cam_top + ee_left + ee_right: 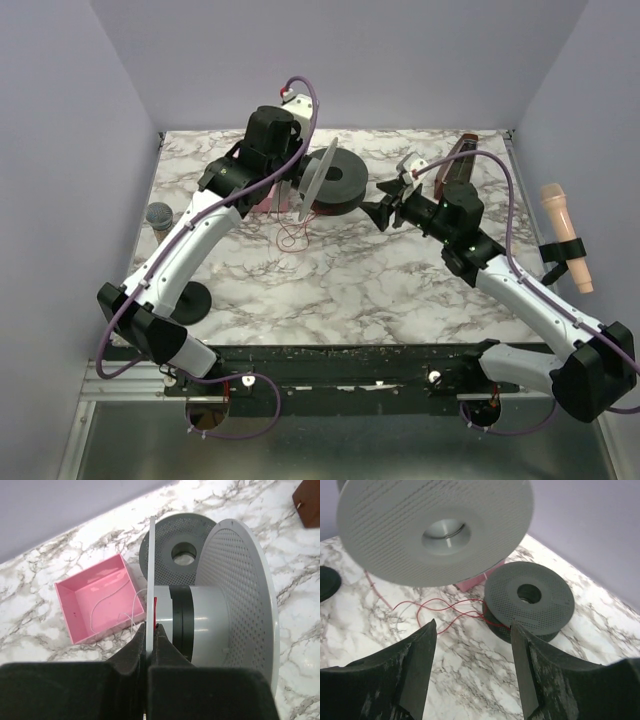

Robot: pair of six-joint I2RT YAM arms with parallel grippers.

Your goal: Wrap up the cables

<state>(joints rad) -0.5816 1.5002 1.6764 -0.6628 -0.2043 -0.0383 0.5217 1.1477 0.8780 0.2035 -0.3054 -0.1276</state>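
Observation:
My left gripper [150, 626] is shut on the thin rim of a light grey spool [235, 595], holding it on edge above the table. In the top view that grey spool [318, 178] stands beside a dark grey spool [343, 184] lying flat. The cables [442, 611], thin dark-red wire in loose loops, lie on the marble and run to the dark spool [530, 599]. The same cables [291, 237] show just in front of the spools. My right gripper [472, 630] is open, high over the table, with nothing between its fingers.
A pink open box [95, 597] with pale thread in it sits to the left of the spools. A brown block [455, 160] stands at the back right. A peach microphone [566, 236] hangs at the right wall, a grey-headed one [160, 215] lies at the left edge, near a black disc [190, 300].

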